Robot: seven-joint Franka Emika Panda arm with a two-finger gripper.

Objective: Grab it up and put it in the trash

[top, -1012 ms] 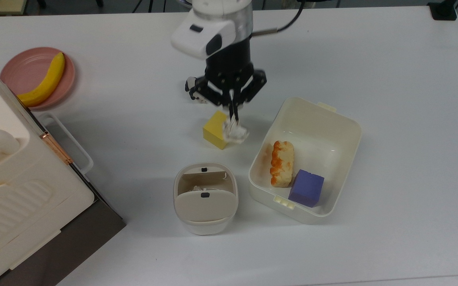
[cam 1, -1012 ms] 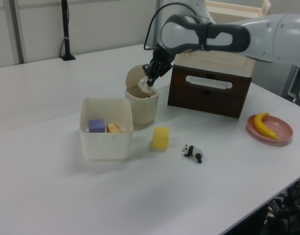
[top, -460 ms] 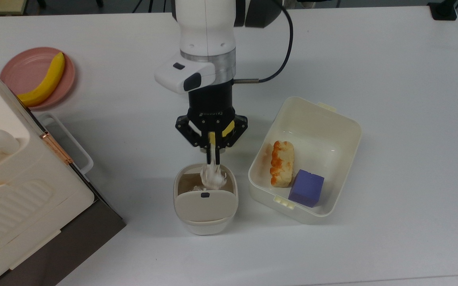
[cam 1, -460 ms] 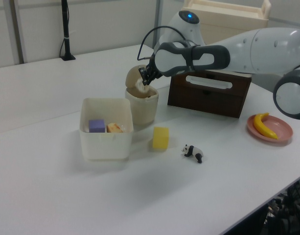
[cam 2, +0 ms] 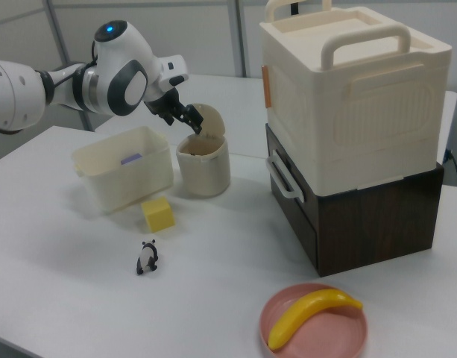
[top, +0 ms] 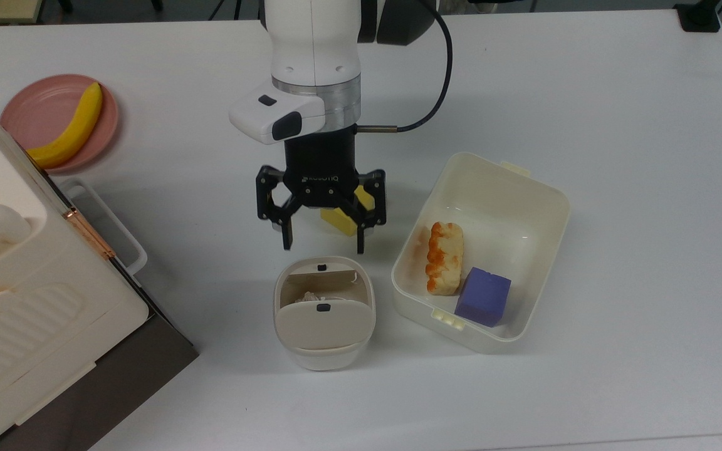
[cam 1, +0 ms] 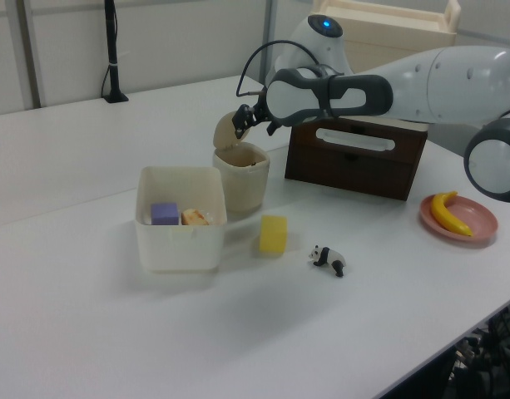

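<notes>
Below the spread, empty jaws, the paper wad point(top: 314, 295) lies inside the bin point(top: 323, 351).

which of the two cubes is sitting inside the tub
The purple cube, beside the orange-crusted food in the cream tub; the yellow cube sits on the bare table.

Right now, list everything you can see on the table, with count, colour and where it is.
bin: 1, cream, flap tilted open, below the end effector in the top view
wad: 1, off-white, inside the bin
tub: 1, cream, at the top view's right of the bin
bread: 1, orange-white, in the tub
purple cube: 1, in the tub
yellow cube: 1, beside the tub
panda: 1, black-white, near the yellow cube
plate: 1, pink
banana: 1, yellow, on the plate
box: 1, cream, on a brown drawer
end effector: 1, black, open
</notes>
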